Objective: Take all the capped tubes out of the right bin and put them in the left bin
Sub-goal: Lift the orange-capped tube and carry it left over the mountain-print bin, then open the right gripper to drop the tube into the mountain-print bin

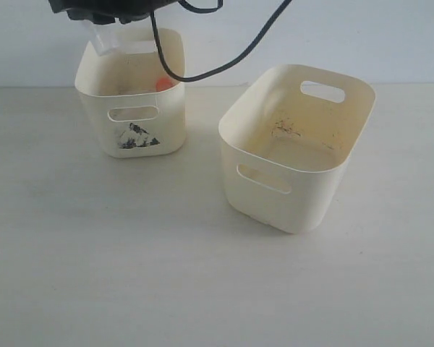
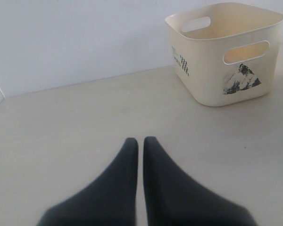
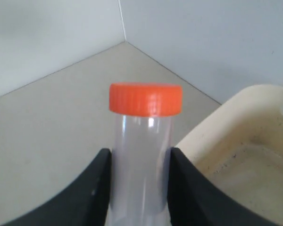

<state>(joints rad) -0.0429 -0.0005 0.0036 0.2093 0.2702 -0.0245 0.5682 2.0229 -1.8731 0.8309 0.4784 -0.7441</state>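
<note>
My right gripper [image 3: 139,153] is shut on a clear capped tube [image 3: 141,155] with an orange cap [image 3: 145,99], which stands up between the black fingers. In the exterior view this gripper [image 1: 103,22] hangs at the top edge with the tube [image 1: 105,40] over the back left rim of the left bin [image 1: 170,123], the one bearing the mountain picture. An orange cap [image 1: 163,84] shows inside that bin. The wider right bin [image 1: 289,195] shows only dark scuffs inside. My left gripper [image 2: 140,140] is shut on nothing, low over the table, well apart from the left bin [image 2: 203,70].
A black cable [image 1: 224,65] hangs from the right arm across the left bin's back rim. A pale wall runs behind both bins. A cream bin's rim [image 3: 236,113] with dark specks inside lies close beside the held tube.
</note>
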